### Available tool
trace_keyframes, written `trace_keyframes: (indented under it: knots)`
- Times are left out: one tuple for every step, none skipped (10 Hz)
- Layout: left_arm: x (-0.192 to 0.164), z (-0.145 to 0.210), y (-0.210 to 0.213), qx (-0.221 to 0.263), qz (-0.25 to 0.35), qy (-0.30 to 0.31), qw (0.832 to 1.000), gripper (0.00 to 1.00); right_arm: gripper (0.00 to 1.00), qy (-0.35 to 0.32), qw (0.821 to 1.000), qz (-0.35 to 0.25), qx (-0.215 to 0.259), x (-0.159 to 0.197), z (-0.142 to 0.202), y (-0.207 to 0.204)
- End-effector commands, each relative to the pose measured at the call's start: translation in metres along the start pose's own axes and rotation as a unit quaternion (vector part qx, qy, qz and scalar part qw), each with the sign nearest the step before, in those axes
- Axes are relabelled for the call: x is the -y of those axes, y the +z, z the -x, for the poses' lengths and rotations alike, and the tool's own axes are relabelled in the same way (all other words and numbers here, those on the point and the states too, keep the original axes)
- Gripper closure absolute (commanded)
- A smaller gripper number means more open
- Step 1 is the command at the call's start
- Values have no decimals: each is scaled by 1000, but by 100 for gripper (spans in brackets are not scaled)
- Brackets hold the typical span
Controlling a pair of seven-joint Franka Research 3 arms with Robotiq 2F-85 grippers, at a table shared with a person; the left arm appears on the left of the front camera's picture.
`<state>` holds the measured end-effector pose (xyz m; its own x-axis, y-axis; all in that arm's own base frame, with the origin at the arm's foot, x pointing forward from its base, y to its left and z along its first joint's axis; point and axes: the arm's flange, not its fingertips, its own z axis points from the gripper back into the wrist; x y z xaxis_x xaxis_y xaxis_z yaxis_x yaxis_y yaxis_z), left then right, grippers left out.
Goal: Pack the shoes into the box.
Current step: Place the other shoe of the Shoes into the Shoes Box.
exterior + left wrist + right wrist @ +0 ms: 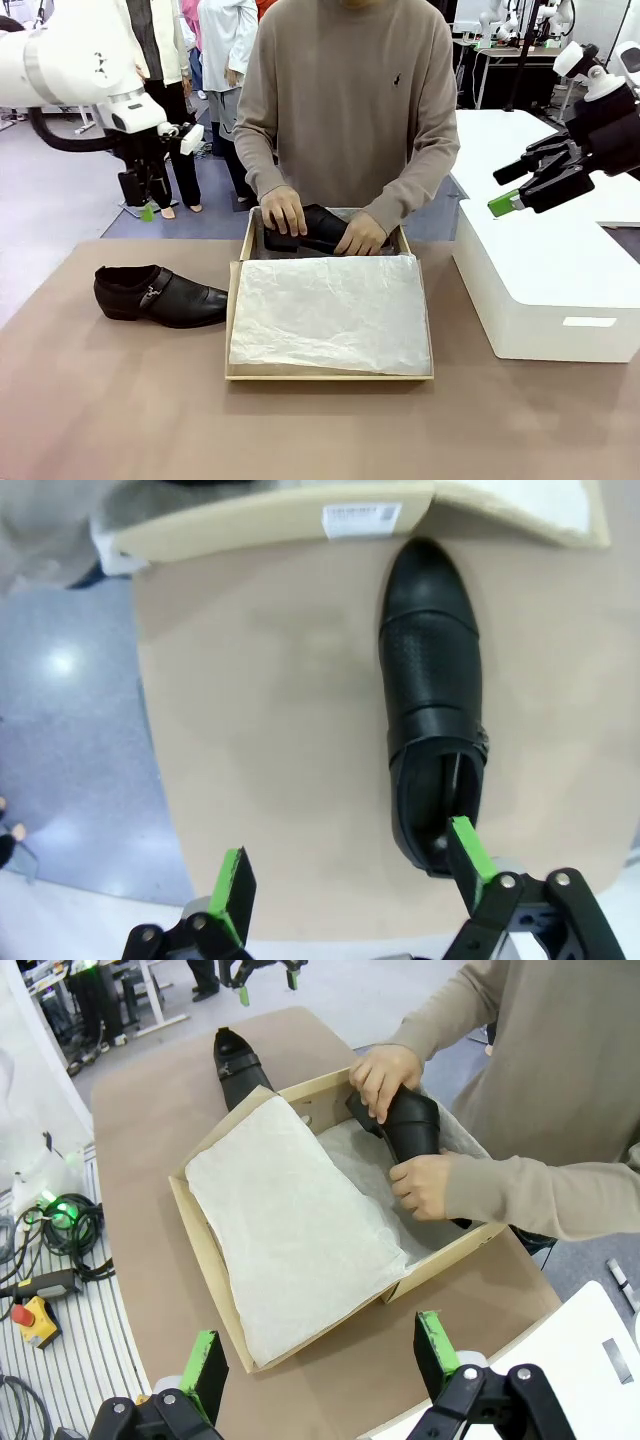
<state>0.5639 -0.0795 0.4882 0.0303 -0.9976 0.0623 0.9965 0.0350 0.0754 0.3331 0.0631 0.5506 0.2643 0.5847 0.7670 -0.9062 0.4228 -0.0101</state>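
A tan cardboard box lined with white tissue paper sits mid-table. The person's two hands press one glossy black shoe into its far end. The other shoe lies on the table left of the box, strap and buckle showing. My left gripper hangs open, high above the table's far left edge, over the loose shoe's heel. Raised over the white box, my right gripper is open and holds nothing.
A large white rectangular box stands at the right side of the table. The brown tabletop is bare in front. Clothed mannequins stand behind on the grey floor. Cables and a red stop button lie beside the table in the right wrist view.
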Motion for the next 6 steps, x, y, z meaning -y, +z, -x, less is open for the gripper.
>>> trace_keyframes:
  knots:
    - [15,13,-19,-13,-5,21,1000,0,0,11,1000,-9,16,4,-1,-1]
    - [13,18,-28,-14,3,29,999,0,0,11,1000,-9,16,4,-1,-1]
    - [11,23,-35,-13,9,36,999,0,0,11,1000,-9,16,4,-1,-1]
    - [7,28,-43,-20,10,44,999,0,0,11,1000,-9,16,4,-1,-1]
    - [4,32,-48,-23,11,47,999,0,0,11,1000,-9,16,4,-1,-1]
    - [0,36,-51,-22,16,48,998,0,0,11,1000,-9,16,4,-1,-1]
